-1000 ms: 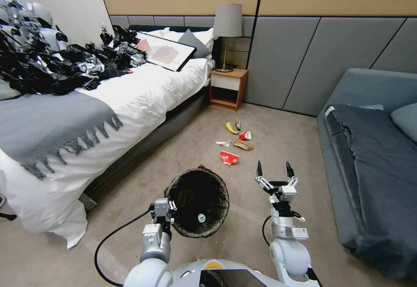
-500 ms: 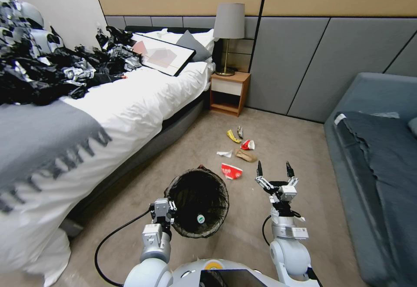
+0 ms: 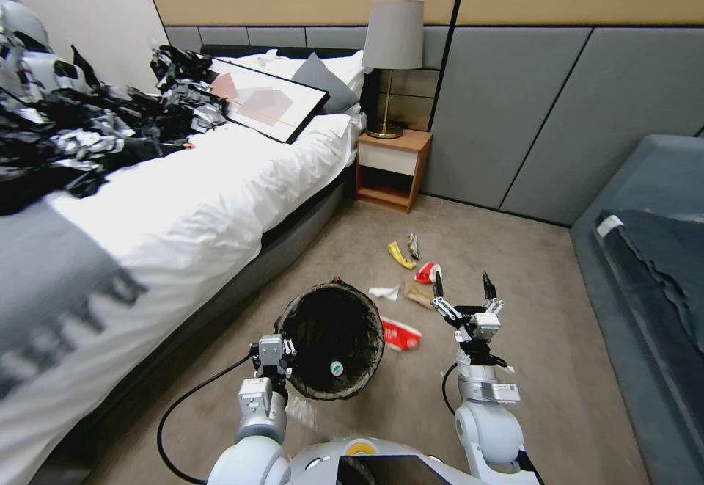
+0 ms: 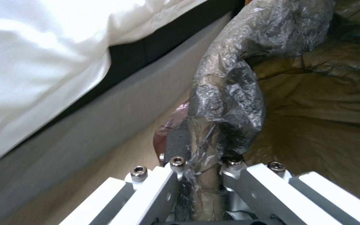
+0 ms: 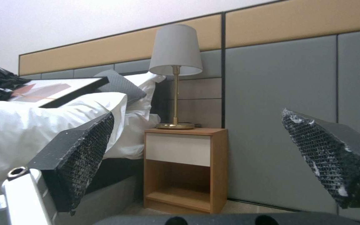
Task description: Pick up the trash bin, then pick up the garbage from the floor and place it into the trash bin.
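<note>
My left gripper (image 3: 273, 351) is shut on the left rim of the trash bin (image 3: 330, 338), a round bucket lined with a crinkly black bag, held just above the carpet. In the left wrist view the fingers (image 4: 176, 147) pinch the bag-covered rim (image 4: 230, 93). My right gripper (image 3: 462, 288) stands open and empty, held upright to the right of the bin. The garbage lies on the floor ahead. A red-and-white pack (image 3: 400, 337) lies beside the bin. Farther off lie a white scrap (image 3: 384, 293), a brown bag (image 3: 419, 294), another red-and-white pack (image 3: 427, 272), a yellow wrapper (image 3: 400, 254) and a silvery wrapper (image 3: 413, 245).
A bed (image 3: 183, 199) with white covers runs along the left. A wooden nightstand (image 3: 389, 169) with a lamp (image 3: 394, 37) stands against the back wall. A grey sofa (image 3: 653, 272) fills the right side. Open carpet lies between bed and sofa.
The whole picture has shifted: the camera has moved forward and turned, so the litter lies closer to the bin. Both arms hold the same pose.
</note>
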You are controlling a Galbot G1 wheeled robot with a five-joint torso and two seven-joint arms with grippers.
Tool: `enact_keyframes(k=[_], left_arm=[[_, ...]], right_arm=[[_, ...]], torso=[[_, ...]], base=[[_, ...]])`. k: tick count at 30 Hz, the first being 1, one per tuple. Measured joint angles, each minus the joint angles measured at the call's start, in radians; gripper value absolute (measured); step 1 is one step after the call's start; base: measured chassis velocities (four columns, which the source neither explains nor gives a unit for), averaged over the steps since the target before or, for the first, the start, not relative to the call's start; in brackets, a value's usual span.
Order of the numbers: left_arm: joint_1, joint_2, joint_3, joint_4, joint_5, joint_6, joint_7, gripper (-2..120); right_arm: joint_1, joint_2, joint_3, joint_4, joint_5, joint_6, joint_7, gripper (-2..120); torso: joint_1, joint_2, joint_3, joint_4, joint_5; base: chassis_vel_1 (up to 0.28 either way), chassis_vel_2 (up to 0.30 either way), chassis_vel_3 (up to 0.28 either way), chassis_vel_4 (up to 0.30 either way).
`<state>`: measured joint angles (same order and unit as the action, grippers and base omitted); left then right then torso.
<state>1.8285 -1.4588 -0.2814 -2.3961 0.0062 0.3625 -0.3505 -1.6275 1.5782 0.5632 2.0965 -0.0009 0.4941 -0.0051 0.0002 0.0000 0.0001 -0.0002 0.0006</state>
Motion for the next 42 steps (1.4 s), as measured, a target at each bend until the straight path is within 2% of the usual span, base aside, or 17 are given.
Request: enact_keyframes(k=[1,2,3,8,27,38,42], left_arm=[[0.001,0.0,-0.001,0.0,0.0,0.0,-0.001,0],[0.0,0.0,0.0,0.0,0.0,0.0,-0.001,0],[0.0,0.0,0.0,0.001,0.0,-0.001,0.0,0],[0.0,0.001,-0.001,0.001,0.0,-0.001,-0.001,0],[-0.009,0.001,-0.015,-0.002,-0.008,-0.002,0.0,0],[-0.009,0.001,-0.016,-0.003,-0.009,-0.001,0.0,0],[-0.01,0.001,-0.018,-0.003,-0.01,-0.001,0.001,0]], right_arm=[[0.001,0.0,-0.001,-0.001,0.0,0.004,0.0,100],[0.002,0.0,0.0,-0.001,0.0,0.012,-0.004,100],[0.003,0.0,-0.001,-0.003,0.0,0.022,-0.015,100],[0.007,-0.001,-0.001,-0.005,0.0,0.037,-0.033,100],[0.018,-0.01,0.0,-0.03,-0.061,0.057,-0.033,100],[0.007,-0.058,-0.004,-0.007,-0.05,-0.033,-0.02,100],[-0.002,-0.119,-0.004,0.004,-0.009,-0.127,-0.026,100]], torso=[[0.0,0.0,0.0,0.0006,0.0002],[0.0,0.0,0.0,-0.0001,-0.0019],[0.0,0.0,0.0,0.0002,-0.0001],[0.0,0.0,0.0,0.0001,-0.0007],[0.0,0.0,0.0,0.0002,-0.0006],[0.0,0.0,0.0,0.0002,-0.0006],[0.0,0.0,0.0,0.0003,-0.0006]], base=[[-0.354,0.351,0.366,-0.347],[-0.334,0.354,0.366,-0.312],[-0.273,0.321,0.28,-0.312],[-0.212,0.229,0.234,-0.239],[0.012,-0.009,-0.012,0.006],[0.0,0.0,0.0,0.0],[0.0,0.0,0.0,0.0]])
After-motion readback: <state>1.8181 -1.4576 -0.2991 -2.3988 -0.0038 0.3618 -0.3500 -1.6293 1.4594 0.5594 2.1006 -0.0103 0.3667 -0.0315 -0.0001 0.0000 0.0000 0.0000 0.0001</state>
